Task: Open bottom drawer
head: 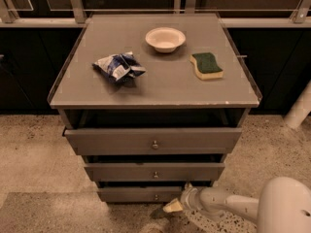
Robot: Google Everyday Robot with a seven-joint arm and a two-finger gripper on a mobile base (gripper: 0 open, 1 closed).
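Note:
The bottom drawer (131, 194) is the narrowest grey front of three, low in the cabinet, with a tiny brass knob (156, 196) at its centre. It stands slightly pulled out, like the two drawers above it. My gripper (171, 207) is at the end of the white arm (228, 205) that comes in from the lower right. It sits low, just to the right of and slightly below the bottom drawer's knob, close in front of the drawer face.
The middle drawer (154, 172) and the wide top drawer (153, 141) are above. On the cabinet top lie a crumpled blue-white bag (118, 67), a white bowl (165, 39) and a green-yellow sponge (206, 65). Speckled floor surrounds the cabinet; dark cabinets stand behind.

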